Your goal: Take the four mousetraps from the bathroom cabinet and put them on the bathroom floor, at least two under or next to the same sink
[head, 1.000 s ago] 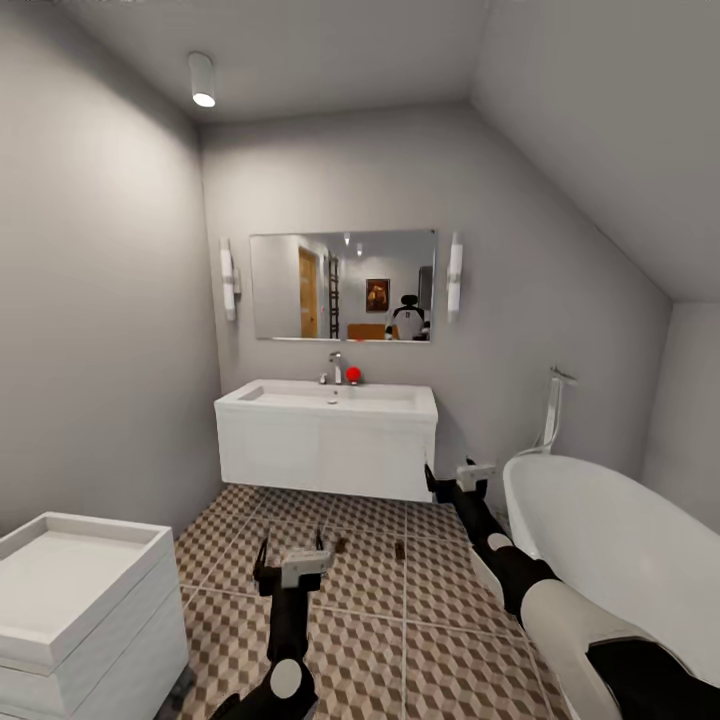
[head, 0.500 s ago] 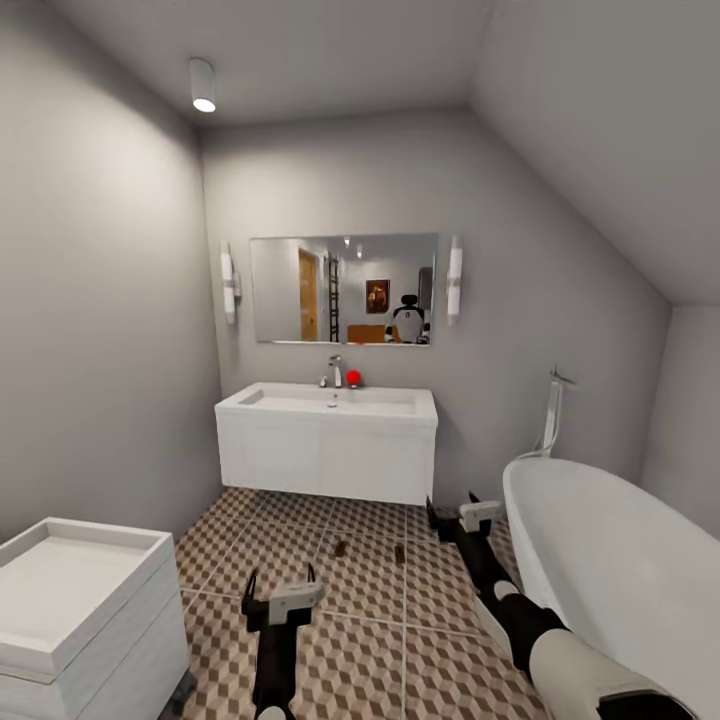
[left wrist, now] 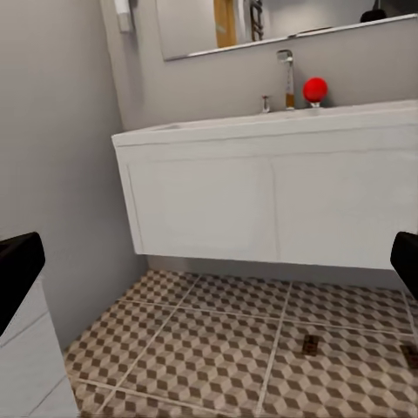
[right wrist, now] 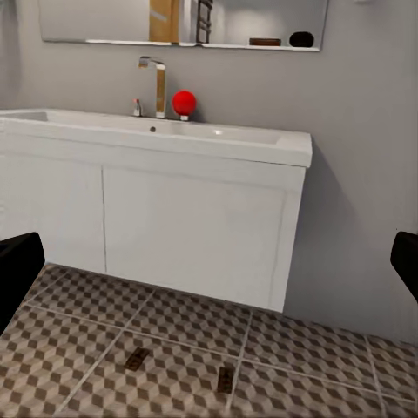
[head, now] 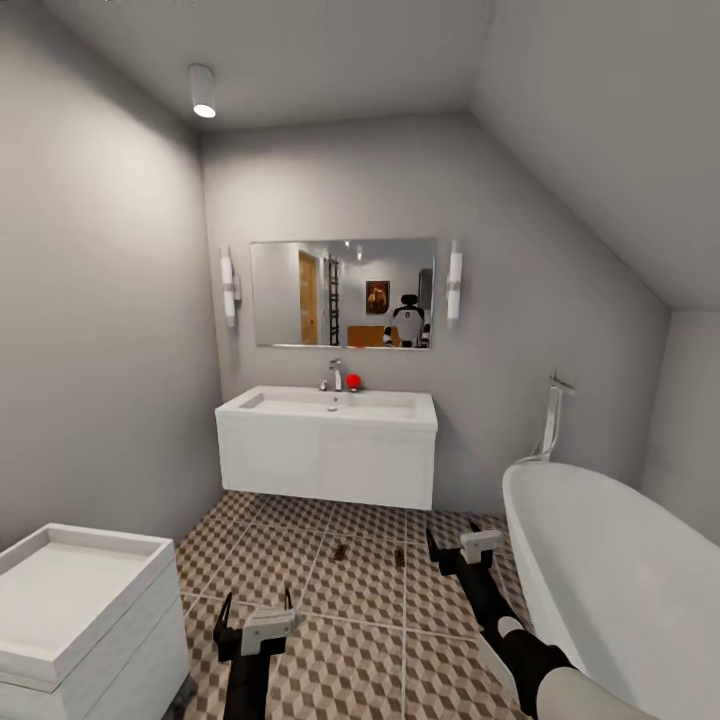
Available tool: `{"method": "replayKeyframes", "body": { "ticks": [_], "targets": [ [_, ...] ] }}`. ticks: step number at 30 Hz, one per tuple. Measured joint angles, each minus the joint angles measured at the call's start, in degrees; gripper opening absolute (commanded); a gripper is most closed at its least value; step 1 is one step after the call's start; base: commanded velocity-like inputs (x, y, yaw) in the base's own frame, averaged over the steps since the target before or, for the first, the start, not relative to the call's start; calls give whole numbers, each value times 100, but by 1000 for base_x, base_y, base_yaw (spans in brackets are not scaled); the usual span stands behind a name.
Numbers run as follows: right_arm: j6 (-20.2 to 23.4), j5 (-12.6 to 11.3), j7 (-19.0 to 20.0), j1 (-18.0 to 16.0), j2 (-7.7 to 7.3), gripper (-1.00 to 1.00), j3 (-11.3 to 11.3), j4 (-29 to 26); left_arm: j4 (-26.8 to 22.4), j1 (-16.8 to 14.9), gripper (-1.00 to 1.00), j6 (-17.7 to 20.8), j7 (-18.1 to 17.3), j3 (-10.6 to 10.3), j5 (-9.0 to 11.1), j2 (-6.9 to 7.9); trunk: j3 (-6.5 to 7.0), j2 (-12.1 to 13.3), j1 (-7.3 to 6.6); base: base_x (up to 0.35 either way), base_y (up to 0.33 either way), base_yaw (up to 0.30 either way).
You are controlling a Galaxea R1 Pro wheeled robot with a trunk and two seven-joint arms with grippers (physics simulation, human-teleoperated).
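Two mousetraps flat on bathroom floor just in front of the sink, at 12 o'clock — left gripper and right gripper both spread, holding nothing.

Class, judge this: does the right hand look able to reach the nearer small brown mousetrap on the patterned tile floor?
Probably yes: the open right hand hangs beside the mousetrap, with bare tiled floor between them.

Head view: high and well back, facing the white sink on the far wall. Left wrist view: low and nearer, angled at its front. Right wrist view: low, closest perhaps. Shared by all three: sink, patterned floor, two mousetraps.
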Motion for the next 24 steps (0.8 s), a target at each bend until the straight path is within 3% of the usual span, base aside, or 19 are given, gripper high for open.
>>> {"method": "replayKeyframes", "body": {
  "ticks": [10, 17, 24],
  "targets": [
    [-190, 17, 9, 392, -38, 100, -12, 385, 745, 30, 100, -775, -12, 12, 3, 63, 180, 401, -220, 0, 0, 0],
    [-1136, 16, -14, 488, -43, 100, -15, 857, 1332, 36, 100, -1362, -8, 12, 9, 68, 306, 682, -374, 0, 0, 0],
    [-1485, 13, -22, 510, -23, 100, -14, 1116, 1904, 113, 100, -2073, -2, 13, 12, 64, 431, 964, -528, 0, 0, 0]
  ]
}}
